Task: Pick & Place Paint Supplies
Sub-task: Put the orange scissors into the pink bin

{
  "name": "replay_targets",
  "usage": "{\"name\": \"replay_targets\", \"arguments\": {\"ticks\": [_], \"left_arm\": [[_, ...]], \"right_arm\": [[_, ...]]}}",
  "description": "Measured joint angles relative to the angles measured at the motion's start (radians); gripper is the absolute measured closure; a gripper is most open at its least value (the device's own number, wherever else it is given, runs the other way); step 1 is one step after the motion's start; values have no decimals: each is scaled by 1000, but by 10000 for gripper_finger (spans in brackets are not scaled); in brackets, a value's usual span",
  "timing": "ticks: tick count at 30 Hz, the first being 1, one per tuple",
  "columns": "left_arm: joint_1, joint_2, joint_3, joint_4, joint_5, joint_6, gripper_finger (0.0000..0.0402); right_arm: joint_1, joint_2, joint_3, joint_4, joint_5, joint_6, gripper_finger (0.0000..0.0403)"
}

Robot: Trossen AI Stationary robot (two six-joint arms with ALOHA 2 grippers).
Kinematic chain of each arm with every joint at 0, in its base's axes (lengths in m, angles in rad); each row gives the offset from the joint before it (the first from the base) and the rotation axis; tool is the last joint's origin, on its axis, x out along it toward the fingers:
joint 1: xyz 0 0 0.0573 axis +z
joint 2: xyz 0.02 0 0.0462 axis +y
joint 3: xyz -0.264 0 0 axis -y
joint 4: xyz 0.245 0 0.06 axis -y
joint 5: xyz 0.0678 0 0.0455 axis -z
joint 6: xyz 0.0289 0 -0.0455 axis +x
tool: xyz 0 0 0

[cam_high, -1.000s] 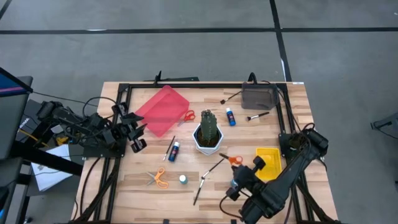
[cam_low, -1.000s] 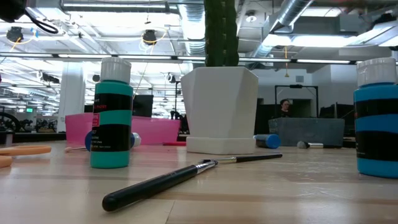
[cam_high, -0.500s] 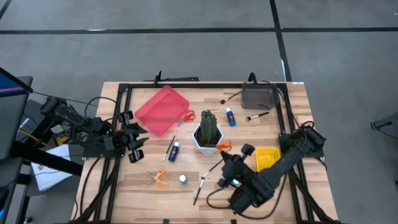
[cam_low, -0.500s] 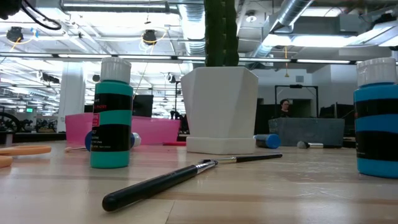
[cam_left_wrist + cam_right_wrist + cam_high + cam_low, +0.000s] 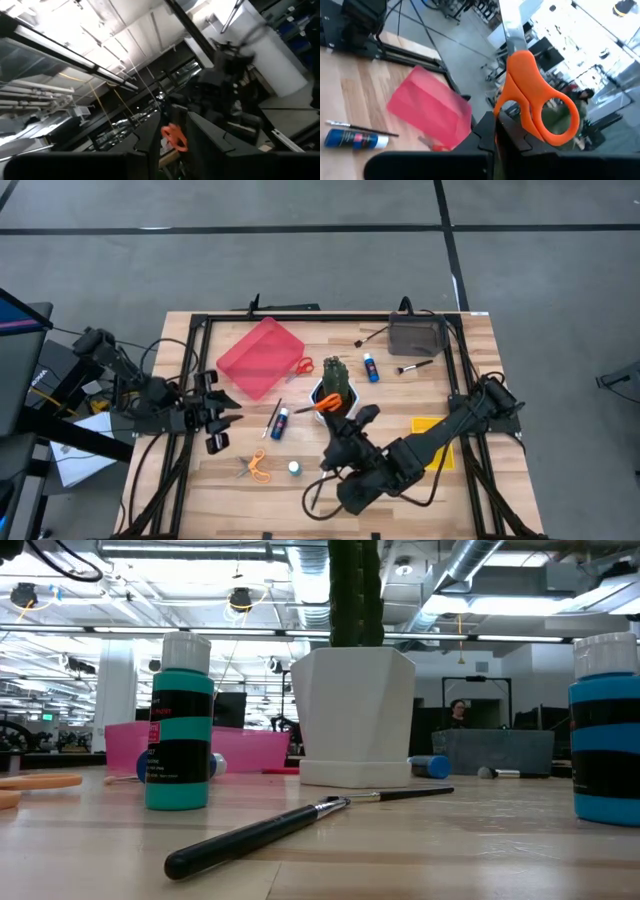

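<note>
Table (image 5: 470, 340): wooden, cactus (image 5: 337, 380) in white pot mid-board, pink tray (image 5: 258, 358) left of it, yellow bin (image 5: 432, 427) under right arm.

Right gripper (image 5: 335, 408): clamped on orange-handled scissors (image 5: 328, 404), raised beside cactus. Scissors look light, rigid, slick plastic loops; hold sits at pivot, blades could swing.

Left gripper (image 5: 218, 418): near left edge, narrow gap, nothing visibly held.

Paint bottle (image 5: 279, 421): lies flat, likely rolls; grip across body.

Paintbrush (image 5: 290, 824): thin, light; pinch mid-handle.

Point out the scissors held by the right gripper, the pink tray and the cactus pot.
held scissors (image 5: 536, 102), right wrist view, orange handle loop
pink tray (image 5: 258, 357), high view, bare floor
cactus pot (image 5: 355, 710), low view, white front wall
</note>
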Motion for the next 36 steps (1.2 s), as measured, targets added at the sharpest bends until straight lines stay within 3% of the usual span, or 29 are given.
{"name": "replay_targets", "arguments": {"ticks": [7,12,19,27,32,36], "left_arm": [[-15,129,83,-1,-6,-6,315],[-15,255,171,1,-121,37,315],[-10,385,231,96,-197,107,309],[34,434,265,152,-225,106,245],[91,437,273,179,-219,27,217],[124,436,273,181,-125,-82,213]], "right_arm": [[-7,2,0,310,-8,-311,403],[-17,2,0,453,-48,-469,403],[-38,2,0,453,-54,-499,403],[-45,2,0,456,-54,-499,403],[-45,2,0,454,-54,-491,403],[-53,2,-1,450,-54,-491,403]]}}
